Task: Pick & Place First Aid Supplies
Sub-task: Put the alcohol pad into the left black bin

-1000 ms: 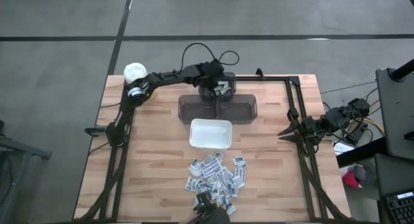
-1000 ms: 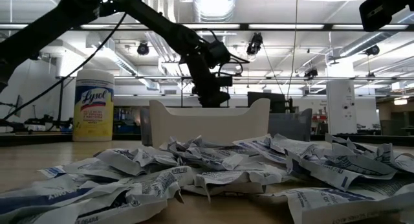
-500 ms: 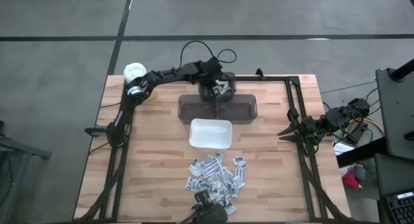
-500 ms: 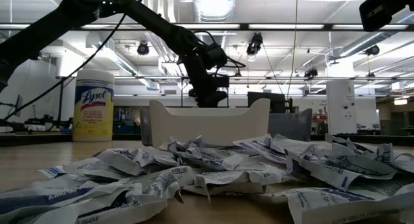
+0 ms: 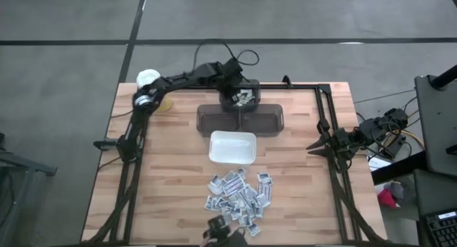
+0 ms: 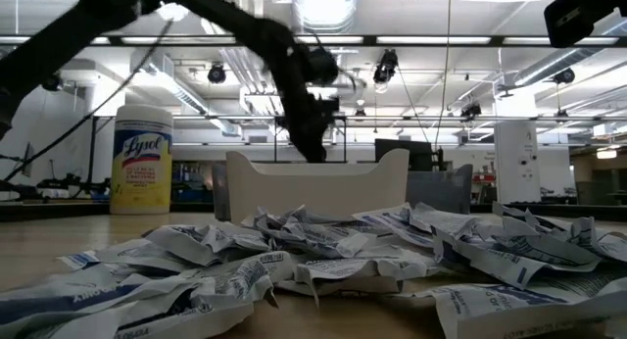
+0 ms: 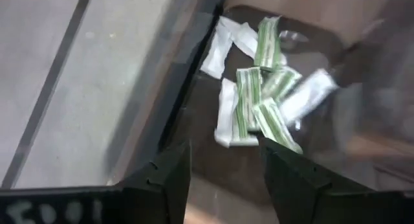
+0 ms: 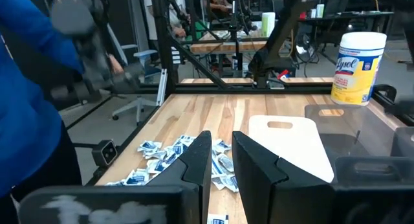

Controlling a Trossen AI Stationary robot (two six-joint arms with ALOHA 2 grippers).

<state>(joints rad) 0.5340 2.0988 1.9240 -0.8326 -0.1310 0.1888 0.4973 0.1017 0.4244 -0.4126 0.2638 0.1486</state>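
Left gripper [image 7: 223,169] hangs over the dark bin [image 5: 268,122], fingers apart, empty; right gripper [image 8: 221,162] narrow.

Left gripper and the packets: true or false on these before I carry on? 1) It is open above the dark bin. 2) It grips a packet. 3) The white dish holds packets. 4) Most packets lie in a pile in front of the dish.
1) True: the left gripper stands open above the dark bin.
2) False: nothing is between its fingers; packets lie in the bin below.
3) False: the white dish is empty.
4) True: the packets lie piled on the table just in front of the dish.
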